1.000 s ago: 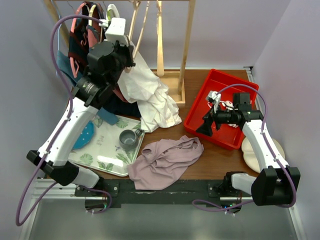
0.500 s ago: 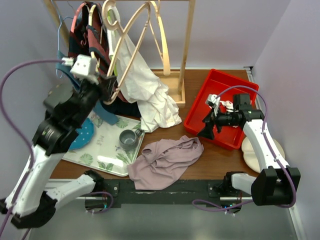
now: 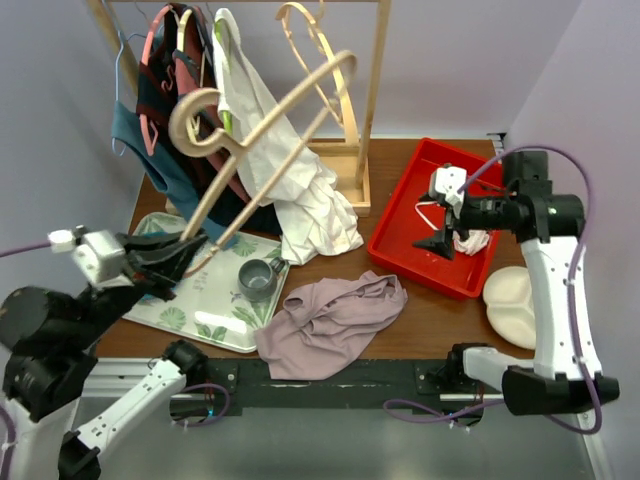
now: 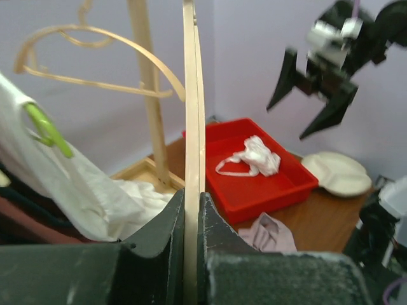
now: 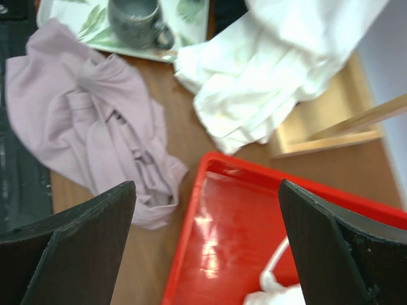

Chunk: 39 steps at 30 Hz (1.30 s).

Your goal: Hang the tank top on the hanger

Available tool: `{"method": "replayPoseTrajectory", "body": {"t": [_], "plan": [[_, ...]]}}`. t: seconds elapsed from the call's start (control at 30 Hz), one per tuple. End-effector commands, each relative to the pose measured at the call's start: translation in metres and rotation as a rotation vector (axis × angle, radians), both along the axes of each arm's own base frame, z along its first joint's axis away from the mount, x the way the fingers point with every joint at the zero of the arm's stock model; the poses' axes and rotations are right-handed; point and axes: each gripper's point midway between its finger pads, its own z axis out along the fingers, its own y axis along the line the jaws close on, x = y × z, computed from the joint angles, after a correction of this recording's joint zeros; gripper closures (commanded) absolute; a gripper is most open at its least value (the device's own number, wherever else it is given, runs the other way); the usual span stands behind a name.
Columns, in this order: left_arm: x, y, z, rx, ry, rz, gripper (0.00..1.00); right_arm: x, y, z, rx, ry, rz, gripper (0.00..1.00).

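The left end effector (image 4: 191, 206) is being shown pinched tight on the hanger (image 4: 193, 127), with its two dark fingers (image 4: 166, 219) pressing the pale wood from either side. The grip is being taken near one low end of the hanger. Whether the crossbar or a curved arm is being squeezed cannot be told for sure, since the wrist view is edge-on. The hanger is being held in the air at a slant, above the leaf-patterned tray (image 3: 215, 305) and in front of the large white shirt (image 3: 300, 190). Its hook is being pointed up and to the left, toward the dark clothes on the wooden rack (image 3: 375, 100).

The tank top (image 3: 330, 315) is being left in a crumpled heap on the bench (image 3: 440, 322), at the near edge. It is lying between the patterned tray and the red tray (image 3: 425, 285), with one fold overlapping the patterned tray's corner, just beside the grey mug (image 3: 258, 278). It is not being touched by either end effector, and no part of it is being carried by the hanger.

The right end effector (image 3: 447, 232) is being held spread wide with nothing between its fingers. It is being hung over the red tray, close to the small white-and-pink garment (image 4: 254, 155) lying inside. A cream plate (image 3: 520, 295) is being seen on the bench beside the red tray.
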Motion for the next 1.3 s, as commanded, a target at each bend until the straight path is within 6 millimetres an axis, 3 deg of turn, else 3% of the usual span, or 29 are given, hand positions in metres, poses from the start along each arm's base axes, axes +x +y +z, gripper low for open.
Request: {"method": "replayPoseTrajectory", "body": {"t": [0.0, 0.17, 0.23, 0.57, 0.93, 1.27], "plan": [[0.018, -0.052, -0.05, 0.12, 0.123, -0.204, 1.0, -0.066, 0.003, 0.018, 0.041, 0.09, 0.003, 0.01], [0.028, -0.085, -0.091, 0.152, 0.222, -0.346, 1.0, -0.095, 0.004, 0.002, 0.055, 0.11, -0.002, 0.02], [0.029, -0.09, -0.094, 0.147, 0.216, -0.371, 1.0, -0.102, 0.002, 0.001, 0.047, 0.109, -0.025, 0.01], [0.041, -0.107, -0.163, 0.171, 0.361, -0.421, 1.0, -0.105, 0.006, 0.005, 0.077, 0.124, -0.021, 0.01], [0.038, -0.119, -0.197, 0.17, 0.441, -0.504, 1.0, -0.093, 0.008, -0.013, 0.088, 0.202, -0.009, 0.01], [0.037, -0.125, -0.21, 0.169, 0.472, -0.545, 1.0, -0.069, 0.013, -0.026, 0.11, 0.299, 0.016, 0.02]]}}
